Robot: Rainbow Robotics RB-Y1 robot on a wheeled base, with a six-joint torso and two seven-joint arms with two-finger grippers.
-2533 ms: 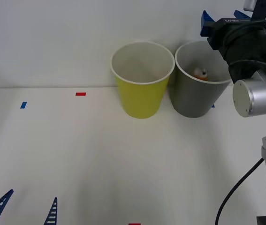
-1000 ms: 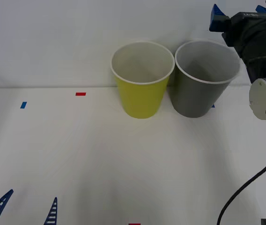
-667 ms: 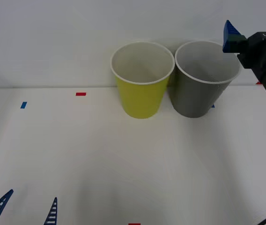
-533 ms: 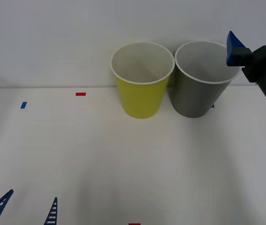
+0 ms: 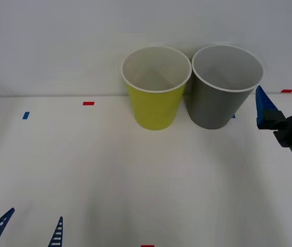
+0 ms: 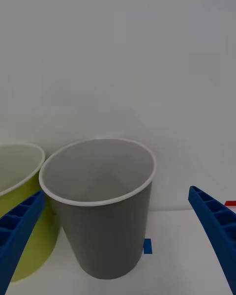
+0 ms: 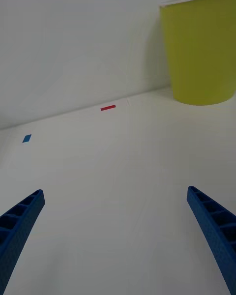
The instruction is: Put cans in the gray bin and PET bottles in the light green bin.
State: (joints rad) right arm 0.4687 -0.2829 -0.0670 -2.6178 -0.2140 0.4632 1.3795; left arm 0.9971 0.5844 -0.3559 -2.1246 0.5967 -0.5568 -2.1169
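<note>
The gray bin (image 5: 215, 110) stands upright at the back of the table, touching the light green bin (image 5: 153, 110) on its left. My right gripper (image 5: 286, 105) is open and holds nothing, raised beside the gray bin on its right. In the right wrist view its fingers (image 6: 117, 255) frame the gray bin (image 6: 98, 226), with the light green bin (image 6: 19, 164) next to it. My left gripper (image 5: 27, 231) waits open at the table's front left; its wrist view shows the open fingers (image 7: 118, 241) and the light green bin (image 7: 201, 49). The cans and PET bottles are out of view.
Small red tape marks (image 5: 88, 103) and blue ones (image 5: 26, 115) lie on the white table (image 5: 135, 175). A white wall rises right behind the bins. Open tabletop stretches in front of both bins.
My right gripper has drawn back from over the gray bin, moving down and to the right. The orange can seen inside the gray bin earlier no longer shows.
</note>
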